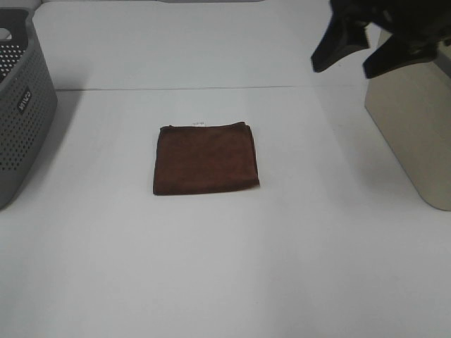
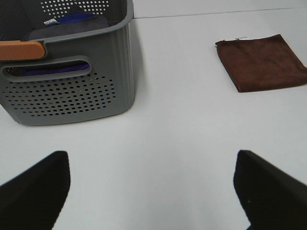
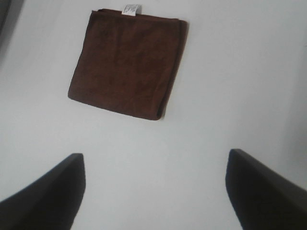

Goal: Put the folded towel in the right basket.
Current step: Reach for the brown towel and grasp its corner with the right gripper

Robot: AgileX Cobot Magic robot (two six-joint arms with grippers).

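Observation:
A brown folded towel (image 1: 206, 158) lies flat on the white table, near the middle. It also shows in the left wrist view (image 2: 261, 62) and in the right wrist view (image 3: 127, 62), with a small white tag on one edge. The beige right basket (image 1: 416, 127) stands at the right edge. My right gripper (image 1: 359, 51) is open and empty, raised high above the table beside the beige basket, well apart from the towel. My left gripper (image 2: 153, 187) is open and empty, out of the exterior high view, high over bare table near the grey basket.
A grey perforated basket (image 1: 21, 105) stands at the left edge; the left wrist view shows cloth inside it and an orange handle (image 2: 21, 49). A seam (image 1: 197, 89) runs across the table behind the towel.

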